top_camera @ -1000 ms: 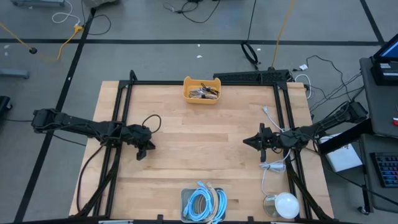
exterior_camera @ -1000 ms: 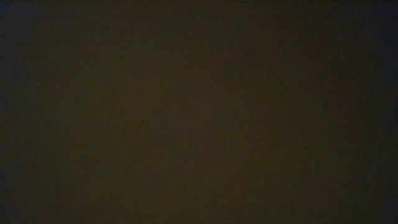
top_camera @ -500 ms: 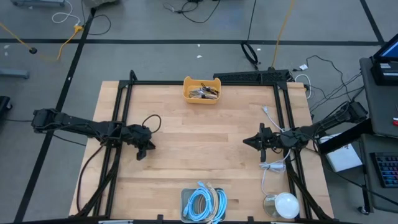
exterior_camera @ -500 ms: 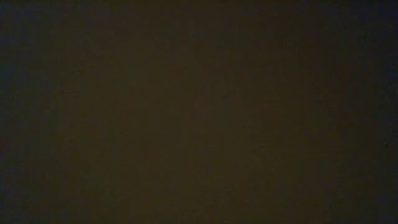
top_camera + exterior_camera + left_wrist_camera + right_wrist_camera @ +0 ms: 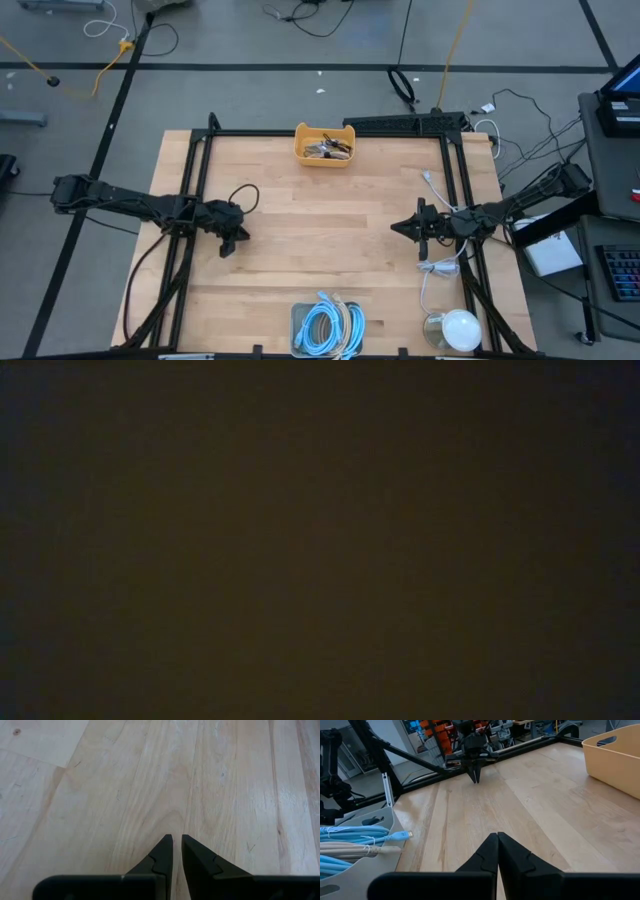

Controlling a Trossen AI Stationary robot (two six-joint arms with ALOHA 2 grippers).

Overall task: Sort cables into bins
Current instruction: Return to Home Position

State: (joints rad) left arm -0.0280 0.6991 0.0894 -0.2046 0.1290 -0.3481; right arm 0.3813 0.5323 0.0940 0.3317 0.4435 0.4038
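Blue coils [image 5: 325, 325] in grey bin [image 5: 298, 312], dark cables [image 5: 328, 150] in yellow bin [image 5: 324, 161]

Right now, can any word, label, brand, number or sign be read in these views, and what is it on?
No text can be read.
The yellow bin, the grey bin, the light-blue cables and the wooden table show no print.
The shelves in the room beyond the table are too blurred to read.
The low view is entirely dark.

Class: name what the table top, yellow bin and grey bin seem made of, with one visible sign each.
Table top: pale wood, matte; grain lines and plank seams.
Yellow bin: probably plastic, smooth, moulded handle slot.
Grey bin: likely translucent plastic, pale thin rounded wall.
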